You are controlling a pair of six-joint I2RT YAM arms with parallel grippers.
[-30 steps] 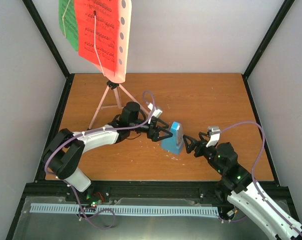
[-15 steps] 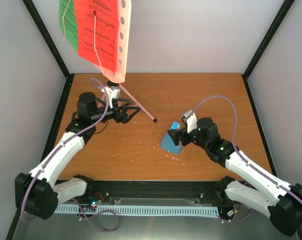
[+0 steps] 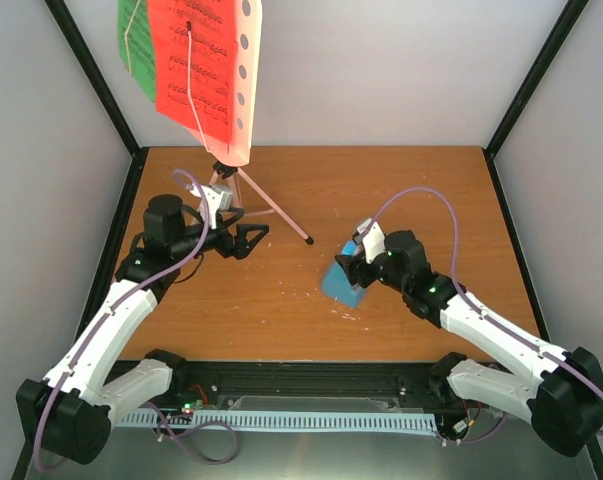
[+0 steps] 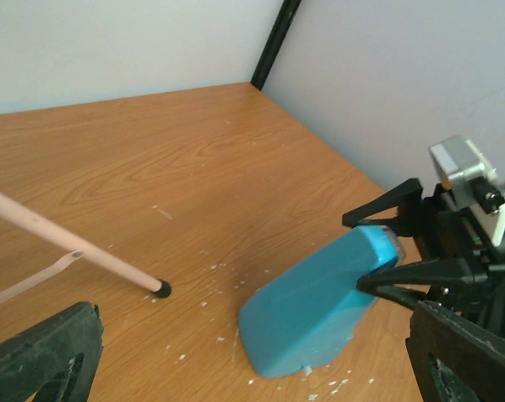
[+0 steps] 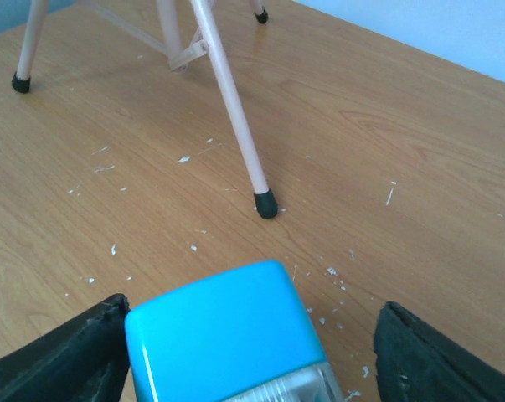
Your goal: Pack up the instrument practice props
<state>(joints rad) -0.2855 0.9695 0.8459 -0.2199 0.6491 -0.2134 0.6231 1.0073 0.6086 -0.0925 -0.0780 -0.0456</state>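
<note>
Straddling the blue metronome [image 3: 339,283] near its top, my right fingers [image 5: 51,364] spread, left fingers [image 4: 34,360] spread well away; likely light, slick plastic, so I'd pinch its flat sides.

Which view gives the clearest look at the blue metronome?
Left wrist: the metronome shows whole, side-on, its top between the jaws of the right gripper. Top external shows it small, partly covered by that gripper. Right wrist shows only its top end.
</note>
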